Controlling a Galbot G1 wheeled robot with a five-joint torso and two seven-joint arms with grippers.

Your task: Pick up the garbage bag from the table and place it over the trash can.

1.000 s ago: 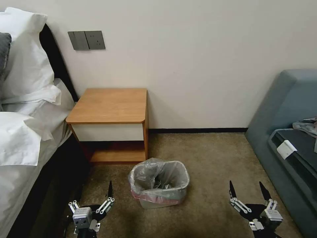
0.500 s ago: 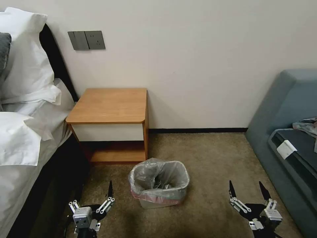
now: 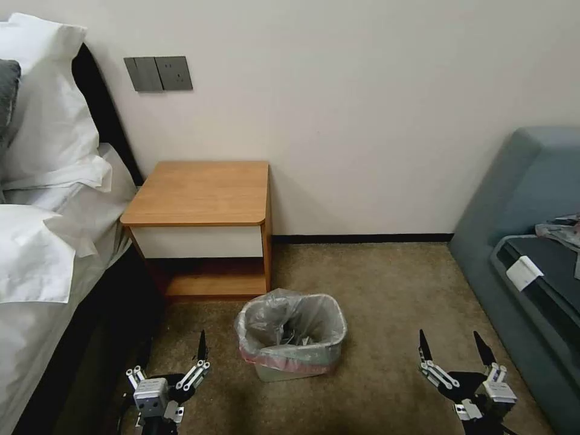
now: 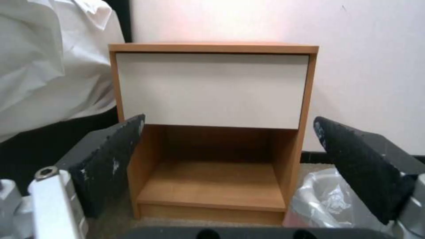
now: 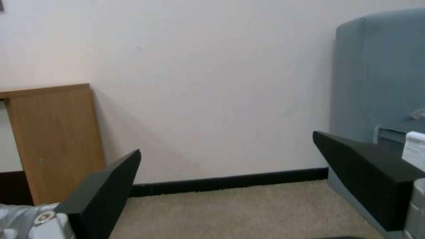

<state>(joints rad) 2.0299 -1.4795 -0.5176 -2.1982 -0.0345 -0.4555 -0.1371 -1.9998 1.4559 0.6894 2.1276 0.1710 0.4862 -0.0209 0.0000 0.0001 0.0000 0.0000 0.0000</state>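
Note:
The translucent grey garbage bag (image 3: 275, 320) lines the trash can (image 3: 283, 373) on the carpet, its pinkish-red edge folded down over the rim. The table (image 3: 199, 193) stands behind the can against the wall, and its top is bare. My left gripper (image 3: 168, 356) hangs low, left of the can, open and holding nothing. My right gripper (image 3: 450, 341) hangs low to the can's right, open as well. In the left wrist view the open left gripper (image 4: 228, 132) faces the table (image 4: 212, 89), with the bag (image 4: 327, 202) at one side. The right gripper (image 5: 226, 142) faces the wall.
A bed with white pillows (image 3: 42, 199) runs along the left, close to my left arm. A blue-grey sofa (image 3: 525, 241) stands on the right, near my right arm. Open carpet (image 3: 386, 290) lies between the can and the sofa.

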